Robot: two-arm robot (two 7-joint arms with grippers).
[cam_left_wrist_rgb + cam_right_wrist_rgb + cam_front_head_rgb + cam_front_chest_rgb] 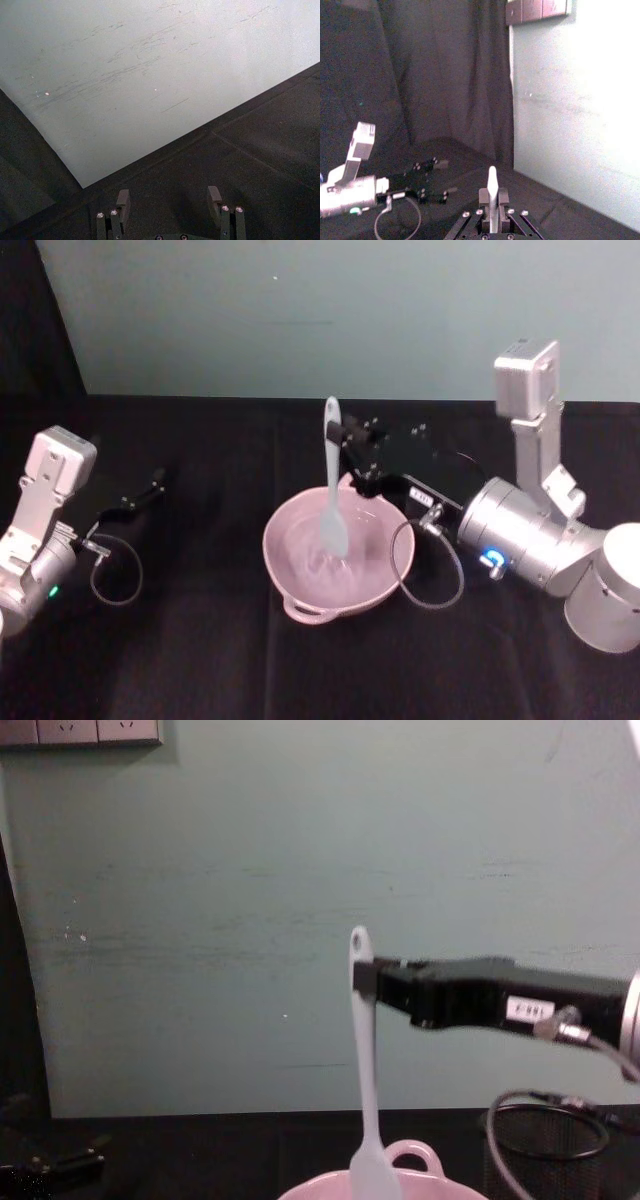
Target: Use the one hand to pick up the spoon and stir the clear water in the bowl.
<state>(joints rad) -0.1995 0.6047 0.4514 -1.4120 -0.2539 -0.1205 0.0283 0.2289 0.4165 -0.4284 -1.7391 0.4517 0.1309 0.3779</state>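
The pale pink bowl (283, 536) sits mid-table on the black cloth, its loop handle at the front rim. The white spoon (332, 480) stands nearly upright, with its paddle head down inside the bowl in the water. My right gripper (350, 447) reaches in from the right and is shut on the spoon's upper handle, just below the holed tip. From the chest, the spoon (364, 1060) hangs from the right gripper (365, 978) over the bowl's rim (415, 1156). The handle tip (492, 182) sticks out between the shut fingers. My left gripper (169, 200) is open, parked far left (150, 485).
A black wire-mesh cup (545, 1140) stands right of the bowl, under the right arm. The right arm's grey cable loop (435, 575) hangs beside the bowl's right rim. A pale green wall (300, 310) closes off the table's far edge.
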